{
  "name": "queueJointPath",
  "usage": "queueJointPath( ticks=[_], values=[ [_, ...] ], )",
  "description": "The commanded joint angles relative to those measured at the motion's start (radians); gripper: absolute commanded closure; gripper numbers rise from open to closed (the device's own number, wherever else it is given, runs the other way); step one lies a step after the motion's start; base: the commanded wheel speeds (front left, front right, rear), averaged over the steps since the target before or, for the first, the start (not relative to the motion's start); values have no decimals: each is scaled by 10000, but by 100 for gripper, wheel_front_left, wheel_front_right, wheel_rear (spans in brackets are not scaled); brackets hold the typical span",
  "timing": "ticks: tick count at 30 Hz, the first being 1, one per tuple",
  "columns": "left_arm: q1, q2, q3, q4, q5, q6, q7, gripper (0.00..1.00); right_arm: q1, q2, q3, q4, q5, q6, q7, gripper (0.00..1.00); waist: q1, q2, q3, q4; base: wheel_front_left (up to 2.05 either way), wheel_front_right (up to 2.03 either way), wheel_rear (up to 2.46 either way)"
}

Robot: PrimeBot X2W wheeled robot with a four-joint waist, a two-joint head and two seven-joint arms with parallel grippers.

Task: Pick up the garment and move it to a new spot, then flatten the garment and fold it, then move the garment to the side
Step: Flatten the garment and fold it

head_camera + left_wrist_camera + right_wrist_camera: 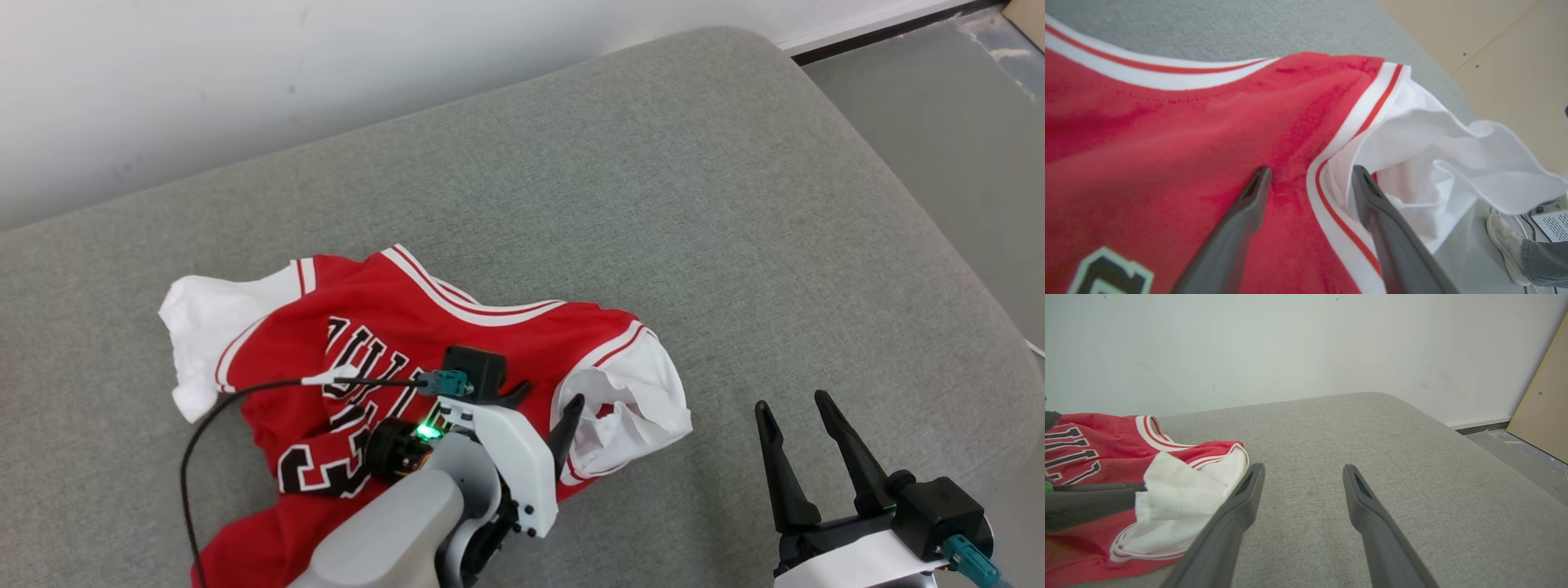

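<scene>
**Garment**: a red basketball jersey with black lettering and white sleeves. It lay rumpled on the near left part of a grey cushion. One white sleeve was crumpled at its right end, and another was spread at its far left.

**Left end effector**: released, grasping nothing. It was poised low over the jersey at the striped trim where the red body met the right sleeve. One finger stood over red cloth and the other over the white sleeve edge. Whether the tips touched the fabric could not be told.

**Right end effector**: released and empty, over bare cushion to the right of the jersey and apart from it.

**Sundries**: a black cable ran from the left arm across the jersey. A person's shoe stood on the floor past the cushion's edge.

**Step in hand (judged)**: flattening the jersey, with its right sleeve not yet straightened.

**Next move (judged)**: lower the left fingers onto the shoulder seam and close on a firm pinch of cloth. Then draw out the right sleeve and smooth it flat.
</scene>
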Motion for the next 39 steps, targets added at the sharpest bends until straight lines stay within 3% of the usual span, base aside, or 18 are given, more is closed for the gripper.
queueJointPath(
  ticks=[1,8,9,10,11,12,13,26,27,28,29,35,39],
  values=[
    [-106,-37,-32,-7,-65,-102,-4,0,21,-27,-39,-26,68,-22,8,0,-1,0,29,-10,0,0,0],
    [-154,-128,-163,-165,-4,-233,-14,2,-38,-27,-15,-41,125,-22,8,0,-1,0,90,8,0,0,0],
    [-162,-138,-185,-206,-1,-250,-6,23,-41,-27,-12,-46,133,-22,6,0,-1,0,103,16,0,0,0],
    [-177,-137,-218,-251,28,-263,5,53,-43,-25,-11,-49,137,-22,8,0,-1,0,119,22,0,0,0],
    [-187,-137,-250,-297,59,-250,9,63,-48,-27,-14,-54,142,-22,6,0,-1,0,135,30,0,0,0],
    [-184,-146,-303,-343,76,-286,34,88,-48,-27,-25,-57,147,-22,8,0,-1,0,143,38,0,0,0],
    [-174,-162,-342,-394,101,-296,36,100,-48,-28,-38,-53,145,-22,8,0,-1,0,149,45,0,0,0],
    [323,-306,-1573,-1924,732,-304,400,100,127,-27,-82,37,84,-22,8,0,-1,0,-140,36,0,0,0],
    [408,-344,-1673,-2054,750,-282,430,95,138,-28,-85,52,75,-22,8,0,-1,0,-186,28,0,0,0],
    [504,-382,-1776,-2153,771,-277,443,56,145,-28,-75,67,71,-22,8,0,-1,0,-224,13,0,0,0],
    [616,-410,-1902,-2201,764,-301,467,0,149,-28,-60,88,67,-22,7,0,-1,0,-272,-8,0,0,0],
    [1011,-520,-2168,-2317,563,-361,489,0,200,-27,-28,142,45,-22,8,0,-1,0,-491,-72,0,0,0],
    [1104,-340,-1826,-2504,411,-167,198,0,357,-25,-151,146,-48,-22,8,0,-1,0,-620,33,0,0,0]
  ],
)
